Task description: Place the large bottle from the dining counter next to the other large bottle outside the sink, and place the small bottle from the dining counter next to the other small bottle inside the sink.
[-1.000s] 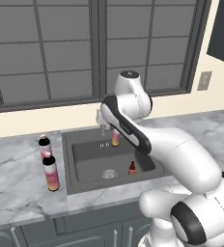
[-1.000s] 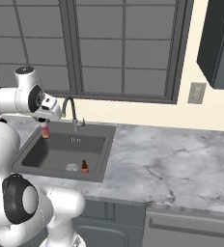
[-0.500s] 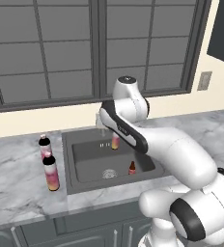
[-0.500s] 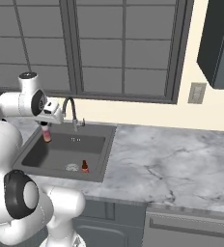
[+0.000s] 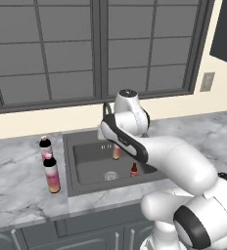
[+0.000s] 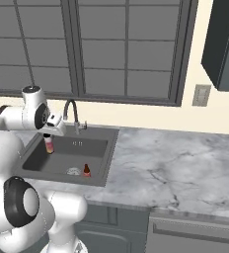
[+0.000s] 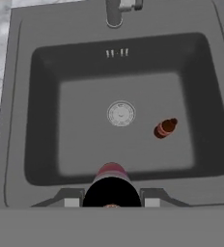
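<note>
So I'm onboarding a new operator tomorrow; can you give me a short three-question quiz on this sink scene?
1. True or false: the end effector grips a bottle over the sink.
2. How many large bottles stand on the counter left of the sink?
3. The small brown bottle in the basin lies: A) on the drain, B) beside the drain, C) on the counter.

Key: 1. True, it holds the pink bottle. 2. Two: the rear bottle and the front bottle. 3. B.
</note>
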Robot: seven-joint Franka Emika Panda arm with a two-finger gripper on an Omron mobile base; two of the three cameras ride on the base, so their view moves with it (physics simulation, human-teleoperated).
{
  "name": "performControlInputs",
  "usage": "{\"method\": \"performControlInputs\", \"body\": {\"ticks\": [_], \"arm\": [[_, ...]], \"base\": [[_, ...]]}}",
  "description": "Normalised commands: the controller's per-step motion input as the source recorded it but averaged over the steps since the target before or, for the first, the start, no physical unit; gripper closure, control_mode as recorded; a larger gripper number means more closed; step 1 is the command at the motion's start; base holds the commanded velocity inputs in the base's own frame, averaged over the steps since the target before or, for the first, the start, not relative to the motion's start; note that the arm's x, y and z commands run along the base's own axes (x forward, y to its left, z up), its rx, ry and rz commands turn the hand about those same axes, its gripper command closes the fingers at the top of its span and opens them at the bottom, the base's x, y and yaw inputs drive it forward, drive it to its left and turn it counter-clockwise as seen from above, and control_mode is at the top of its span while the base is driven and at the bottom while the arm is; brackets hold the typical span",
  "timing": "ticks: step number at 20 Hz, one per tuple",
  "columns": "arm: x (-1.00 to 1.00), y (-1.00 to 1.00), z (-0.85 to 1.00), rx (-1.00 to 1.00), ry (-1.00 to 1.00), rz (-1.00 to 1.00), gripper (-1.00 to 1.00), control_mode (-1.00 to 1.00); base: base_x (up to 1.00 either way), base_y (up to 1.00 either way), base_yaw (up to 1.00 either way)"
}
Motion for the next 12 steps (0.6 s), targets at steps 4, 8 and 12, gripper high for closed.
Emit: {"method": "performControlInputs", "body": {"ticks": [4, 8, 12], "arm": [[0.00, 0.01, -0.39, 0.00, 0.00, 0.00, 1.00, -1.00], [0.02, 0.06, -0.22, 0.00, 0.00, 0.00, 1.00, -1.00], [0.15, 0.13, -0.18, 0.00, 0.00, 0.00, 1.00, -1.00]], "base": [[0.00, 0.00, 0.00], [0.00, 0.00, 0.00], [0.00, 0.00, 0.00]]}}
